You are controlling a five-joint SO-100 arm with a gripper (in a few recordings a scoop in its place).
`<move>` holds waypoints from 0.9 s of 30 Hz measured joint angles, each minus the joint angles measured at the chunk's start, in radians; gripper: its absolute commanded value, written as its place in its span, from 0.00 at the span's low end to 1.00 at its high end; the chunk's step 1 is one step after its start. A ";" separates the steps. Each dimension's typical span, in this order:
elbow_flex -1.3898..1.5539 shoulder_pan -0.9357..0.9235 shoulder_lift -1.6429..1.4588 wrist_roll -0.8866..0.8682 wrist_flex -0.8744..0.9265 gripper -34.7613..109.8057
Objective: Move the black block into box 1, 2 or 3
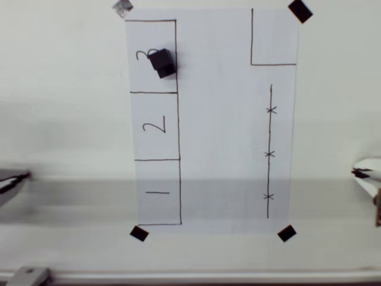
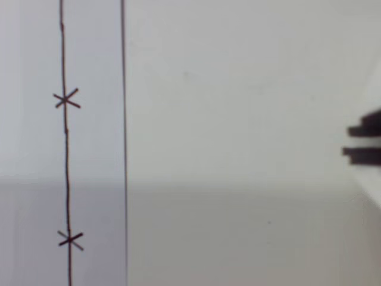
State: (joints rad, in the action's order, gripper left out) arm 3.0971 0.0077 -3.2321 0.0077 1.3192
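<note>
As far as the overhead view goes, nearest bottom edge sits a grey bar (image 1: 178,276), then 2 black tape squares (image 1: 139,233) pinning the white paper (image 1: 220,119) to the table (image 1: 59,89). Going up the sheet: box 1 (image 1: 158,192), box 2 (image 1: 155,126), then box 3 (image 1: 152,56) at far end. To the right runs a pen line w/ three X marks (image 1: 271,109) and, beyond it, an unnumbered pen box (image 1: 274,36).

Black block (image 1: 162,62) lies in box 3, turned askew, its right corner touching or just over the box's right line, partly covering the "3". So task looks about done.

Gripper (image 1: 366,173) is prob. the pale blurred shape at right edge, well apart from the block. Wrist view gives dark bits at its right edge (image 2: 364,142) over bare table; can't tell if fingers are apart or together.

Handling, by judgement: block looks small, stiff, light, matte so not slippery, not fragile. Best hold is across 2 opposite flat sides, jaws turned to match its skew.
</note>
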 measured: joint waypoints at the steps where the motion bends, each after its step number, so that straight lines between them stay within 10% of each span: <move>1: 0.000 0.000 0.000 0.002 0.000 0.24; 27: 0.000 0.000 0.000 0.011 0.000 0.24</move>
State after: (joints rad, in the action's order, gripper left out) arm 3.0971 0.0077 -3.2321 0.0184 1.3192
